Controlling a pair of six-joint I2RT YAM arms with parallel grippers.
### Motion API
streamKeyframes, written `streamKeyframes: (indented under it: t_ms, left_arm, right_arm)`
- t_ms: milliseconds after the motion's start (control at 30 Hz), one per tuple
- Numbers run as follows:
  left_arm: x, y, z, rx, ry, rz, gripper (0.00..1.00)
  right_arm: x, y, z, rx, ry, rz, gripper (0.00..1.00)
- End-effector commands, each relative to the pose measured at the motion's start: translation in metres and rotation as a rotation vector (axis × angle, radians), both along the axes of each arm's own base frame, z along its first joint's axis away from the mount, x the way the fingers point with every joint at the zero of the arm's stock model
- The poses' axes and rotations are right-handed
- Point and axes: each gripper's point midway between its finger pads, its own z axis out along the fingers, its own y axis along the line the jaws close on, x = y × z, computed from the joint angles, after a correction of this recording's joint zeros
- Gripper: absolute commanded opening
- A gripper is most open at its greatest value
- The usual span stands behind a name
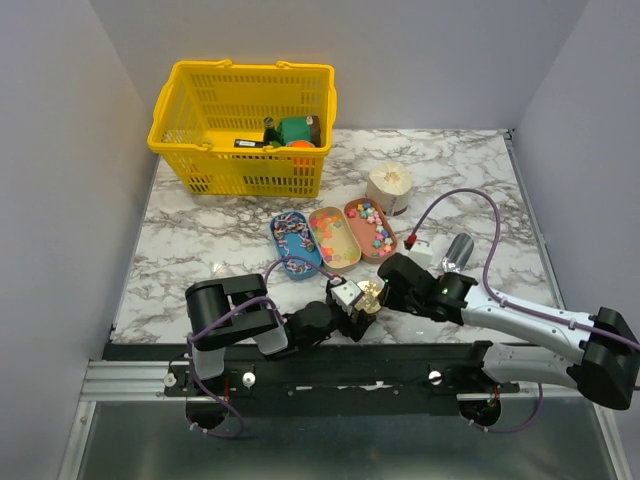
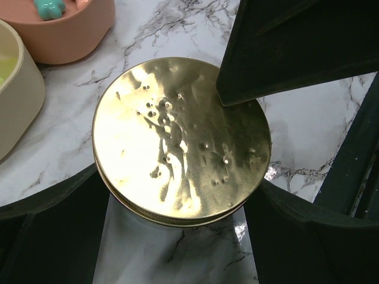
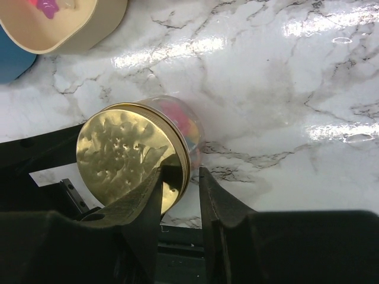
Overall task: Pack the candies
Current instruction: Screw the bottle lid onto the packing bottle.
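currently, candies (image 3: pixel 180 123) inside gold-lidded jar (image 1: pixel 368 296) at table's (image 1: pixel 200 240) near edge; left gripper (image 2: pixel 177 198) wide, clasping jar; right gripper (image 3: pixel 180 184) narrow astride lid (image 2: pixel 177 139) rim, grip uncertain; best squared before turning.

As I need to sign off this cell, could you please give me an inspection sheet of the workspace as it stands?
Surface: glossy marble table.
Job's things: candies lie in oval trays; a clear jar with a gold lid holds some.
Clutter: yellow basket of goods at far left; cream tub and grey cylinder right of the trays.
Grippers: left gripper clamps the jar; right gripper has its jaws astride the lid's rim, grip uncertain.
Cables: purple cable loops over the table.
Surroundings: grey walls; metal rail at the near edge.
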Motion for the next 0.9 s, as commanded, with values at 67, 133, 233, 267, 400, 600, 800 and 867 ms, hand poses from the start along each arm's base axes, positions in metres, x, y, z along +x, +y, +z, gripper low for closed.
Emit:
streamKeyframes:
  t_ms: [67,133,233,267,400,600,800,867]
  left_arm:
    - [-0.001,-0.007,0.003,-0.031,0.005,-0.015,0.77]
    - [-0.002,-0.007,0.002,-0.03,0.011,-0.017,0.77]
    - [0.0,-0.006,0.002,-0.027,0.011,-0.004,0.77]
    - [0.001,-0.005,0.0,-0.02,0.015,0.004,0.77]
    - [0.007,-0.005,-0.001,-0.011,0.026,0.039,0.77]
    - [0.019,-0.008,-0.005,0.013,0.036,0.113,0.76]
    - [0.03,-0.007,-0.014,0.078,0.034,0.169,0.76]
    - [0.031,-0.006,-0.017,0.088,0.038,0.177,0.76]
  right_arm:
    - [-0.022,-0.038,-0.038,-0.171,0.078,0.029,0.33]
    - [-0.021,-0.035,-0.038,-0.171,0.075,0.037,0.27]
    - [-0.023,-0.031,-0.04,-0.164,0.092,0.05,0.21]
    - [-0.027,-0.031,-0.044,-0.163,0.114,0.056,0.18]
    - [-0.043,-0.033,-0.056,-0.129,0.176,0.052,0.06]
    - [-0.069,-0.027,-0.076,-0.024,0.275,0.07,0.01]
    - [-0.083,-0.023,-0.081,0.045,0.325,0.08,0.01]
    - [-0.085,-0.023,-0.08,0.065,0.327,0.072,0.01]
